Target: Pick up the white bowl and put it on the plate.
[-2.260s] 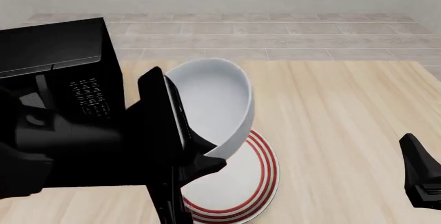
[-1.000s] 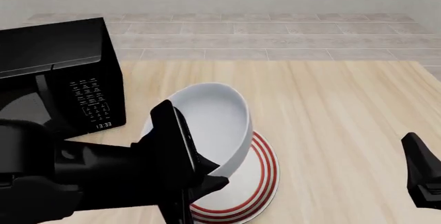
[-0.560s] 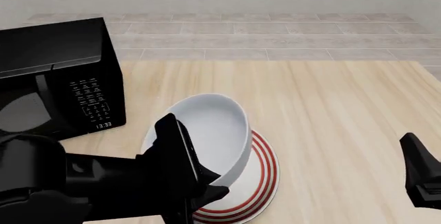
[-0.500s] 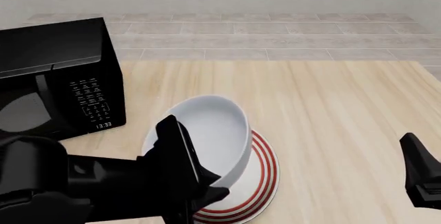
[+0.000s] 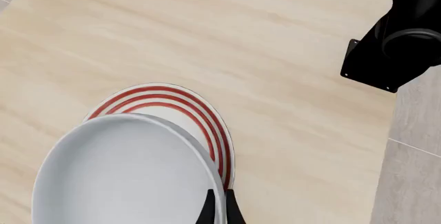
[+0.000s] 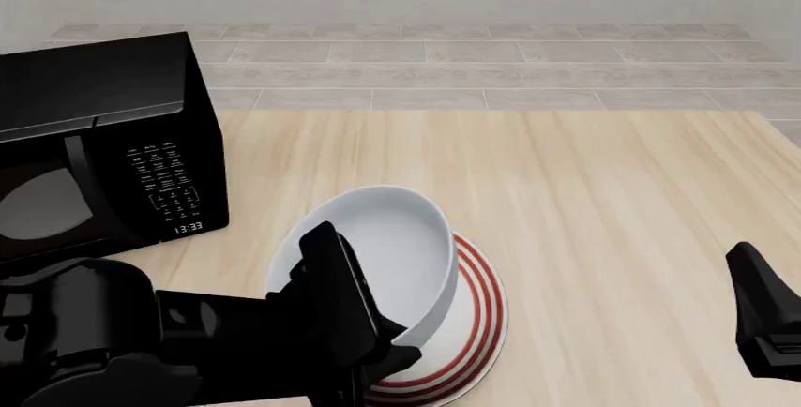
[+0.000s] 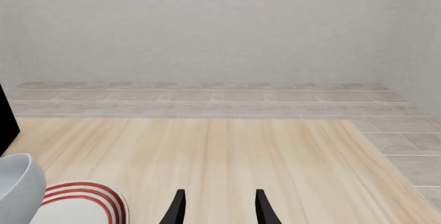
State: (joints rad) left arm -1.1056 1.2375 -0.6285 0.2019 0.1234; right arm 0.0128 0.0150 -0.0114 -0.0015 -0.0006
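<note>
The white bowl (image 6: 388, 252) is tilted, its opening facing the camera, low over the plate (image 6: 486, 318), which has red rings. I cannot tell whether they touch. My left gripper (image 6: 382, 343) is shut on the bowl's near rim. In the left wrist view its gripper (image 5: 219, 211) pinches the rim of the bowl (image 5: 124, 177) with the plate (image 5: 183, 105) beneath it. My right gripper (image 7: 219, 209) is open and empty over bare wood at the near right (image 6: 763, 327). In its view the bowl (image 7: 17, 185) and the plate (image 7: 86, 201) show at the side.
A black microwave (image 6: 107, 135) stands at the left of the wooden table (image 6: 601, 201), close behind the left arm. The table's right edge (image 6: 776, 130) borders a tiled floor. The right gripper (image 5: 403, 33) shows in the left wrist view.
My left gripper has lowered the tilted bowl toward the plate and drawn it slightly nearer. The right arm has not moved.
</note>
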